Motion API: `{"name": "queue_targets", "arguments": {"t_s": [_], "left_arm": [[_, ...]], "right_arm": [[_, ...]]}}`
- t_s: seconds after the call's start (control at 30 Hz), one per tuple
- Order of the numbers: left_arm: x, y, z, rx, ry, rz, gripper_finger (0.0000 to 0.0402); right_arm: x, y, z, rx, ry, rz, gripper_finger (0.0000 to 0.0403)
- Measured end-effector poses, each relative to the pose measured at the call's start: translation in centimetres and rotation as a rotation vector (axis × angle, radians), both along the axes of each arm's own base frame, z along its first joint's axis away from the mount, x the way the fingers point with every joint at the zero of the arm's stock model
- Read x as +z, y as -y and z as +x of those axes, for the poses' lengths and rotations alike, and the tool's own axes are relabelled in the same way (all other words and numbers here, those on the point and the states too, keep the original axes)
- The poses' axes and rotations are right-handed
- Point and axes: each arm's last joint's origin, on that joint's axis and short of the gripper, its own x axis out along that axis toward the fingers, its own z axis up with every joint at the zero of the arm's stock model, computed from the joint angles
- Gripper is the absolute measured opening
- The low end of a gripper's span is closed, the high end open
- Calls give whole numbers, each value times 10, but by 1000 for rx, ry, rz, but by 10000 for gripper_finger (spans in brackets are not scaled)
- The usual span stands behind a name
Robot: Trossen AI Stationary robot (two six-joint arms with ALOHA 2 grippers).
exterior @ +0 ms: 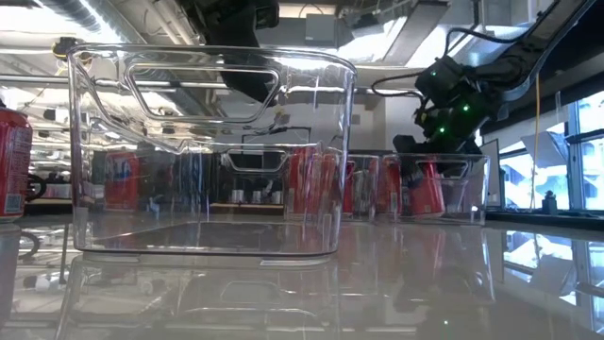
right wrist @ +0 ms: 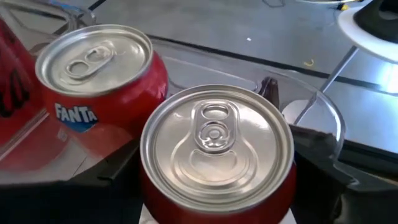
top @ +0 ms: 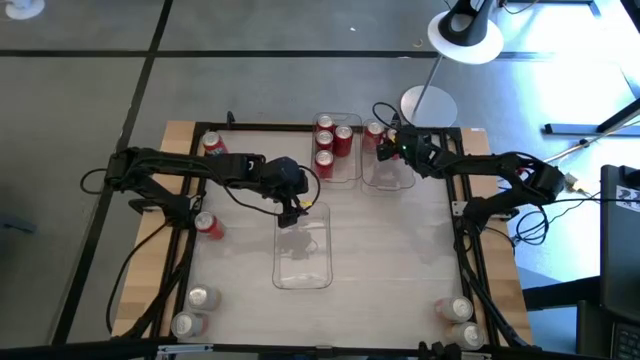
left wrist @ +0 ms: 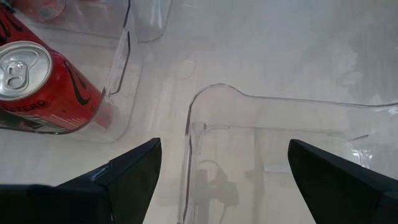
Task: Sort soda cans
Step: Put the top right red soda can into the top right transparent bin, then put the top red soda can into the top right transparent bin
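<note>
My right gripper [top: 386, 148] is over the far right clear bin [top: 392, 178], opening around a red soda can [right wrist: 216, 149] with a silver top. Beside it in that bin stands a red Fanta can [right wrist: 93, 68]. Several red cans [top: 326, 140] stand in the far left bin [top: 350, 170]. My left gripper [top: 296, 210] hangs open over the far end of the near clear bin [top: 302, 258]; its fingers [left wrist: 124, 180] straddle the bin's corner rim [left wrist: 205, 93] without touching. Loose cans [top: 208, 225] lie along the table's left side and in the near right corner [top: 455, 308]. My right gripper has the red can's side wall just under the top rim [right wrist: 146, 177] between its two fingers, one on each side. The fingers slant down from the table's right. The can leans inside the bin's walls; whether its base stands on the bin floor does not show.
A lamp with a round white base [top: 428, 103] stands past the table's far edge. A loose can [top: 212, 143] stands at the far left corner, two [top: 193, 310] at the near left. The tabletop between the near bin and the right edge [top: 400, 250] holds nothing.
</note>
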Motion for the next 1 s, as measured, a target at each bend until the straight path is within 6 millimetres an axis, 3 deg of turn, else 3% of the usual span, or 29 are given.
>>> {"name": "queue_targets", "arguments": {"t_s": [0.3, 0.47, 0.6, 0.8, 1.0], "left_arm": [[0, 0, 0, 6, 0, -5, 336], [0, 0, 0, 9, 0, -8, 336], [3, -1, -3, 26, 3, -18, 336], [33, -6, -26, 149, 27, 59, 336], [53, -27, -64, 446, -15, 222, 336]], "right_arm": [[-4, -1, -1, 20, -52, 11, 365], [13, -4, -6, 50, -90, -2, 383], [39, -10, -12, 80, -61, -20, 386], [73, -24, -27, 152, 2, -26, 387], [93, -35, -43, 162, 40, -83, 387]]}}
